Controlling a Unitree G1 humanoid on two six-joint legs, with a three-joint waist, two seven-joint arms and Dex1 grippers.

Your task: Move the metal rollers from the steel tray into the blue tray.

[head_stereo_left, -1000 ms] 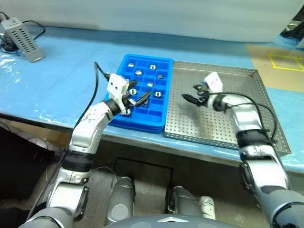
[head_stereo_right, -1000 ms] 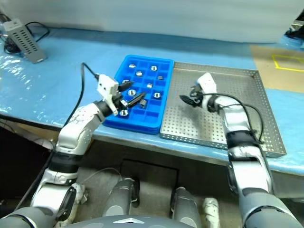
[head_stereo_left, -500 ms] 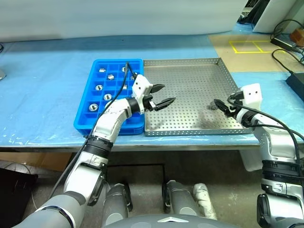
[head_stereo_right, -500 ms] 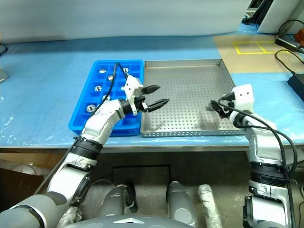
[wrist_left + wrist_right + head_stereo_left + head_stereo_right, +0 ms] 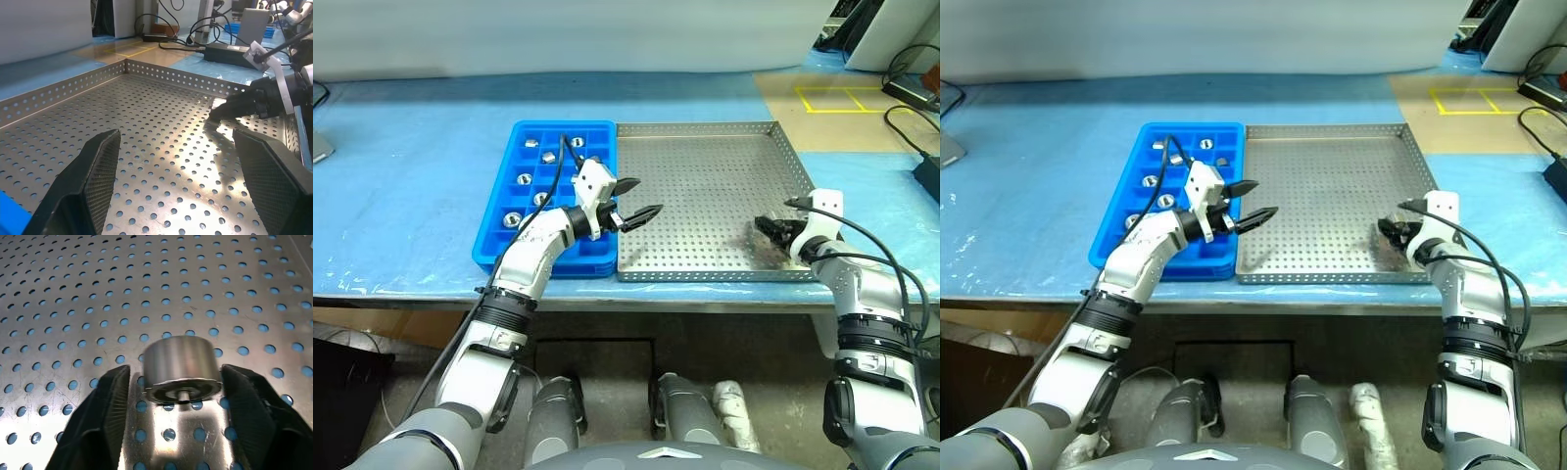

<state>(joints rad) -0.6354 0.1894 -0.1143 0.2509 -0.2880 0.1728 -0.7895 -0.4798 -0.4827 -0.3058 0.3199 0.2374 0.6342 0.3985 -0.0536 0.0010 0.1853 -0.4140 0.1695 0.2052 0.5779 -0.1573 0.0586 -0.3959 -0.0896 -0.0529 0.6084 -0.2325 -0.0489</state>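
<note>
1. The right gripper (image 5: 178, 396) has its two black, ribbed fingers (image 5: 110, 406) still open around a metal roller (image 5: 180, 368) and closing, one on each flank. The roller is a short, smooth, silvery cylinder with a flanged rim and a small centre pin, and it rests on the tray floor.
2. In the head views this gripper (image 5: 771, 227) sits at about 4 o'clock on the steel tray (image 5: 705, 127), close to its right rim.
3. The left gripper (image 5: 636, 201) has its jaws spread wide and holds nothing. Its dark, cross-hatched fingers (image 5: 98, 166) taper to blunt tips.
4. It hovers over the steel tray's 9 o'clock edge, just past the seam with the blue tray (image 5: 499, 230).
5. The steel tray is a shallow square of silvery sheet metal, punched all over with small round holes and ringed by low perforated rims.
6. The blue tray touches it at 9 o'clock. It is glossy bright plastic, rectangular, and split into a grid of small square cells.
7. Several more metal rollers (image 5: 549, 155) lie in the cells of its far and left part, one to a cell.
8. Both trays rest on a table (image 5: 411, 176) covered in wrinkled light blue sheeting.
</note>
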